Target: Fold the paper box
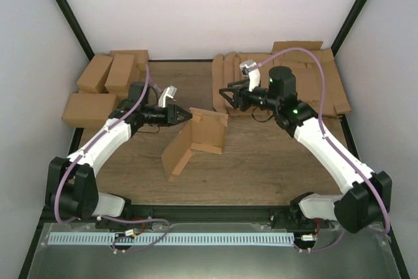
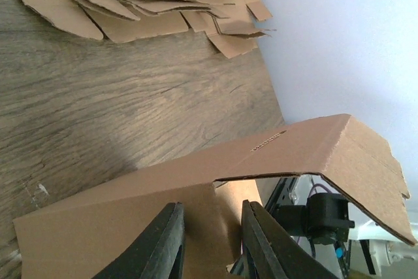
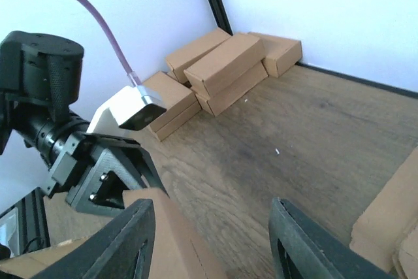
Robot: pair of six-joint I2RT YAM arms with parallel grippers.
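We've got the left gripper (image 1: 184,115) pinching the paper box (image 1: 196,138) edge; the right gripper (image 1: 221,98) hangs half-open, empty. Light, floppy cardboard, so we'd grip near creases.

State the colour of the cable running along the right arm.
Purple cable, clearest in the top view.

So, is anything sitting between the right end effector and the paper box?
Nothing visible. The right end effector hangs open just beyond the paper box, with only open air between them. The left end effector already grips the box's edge.
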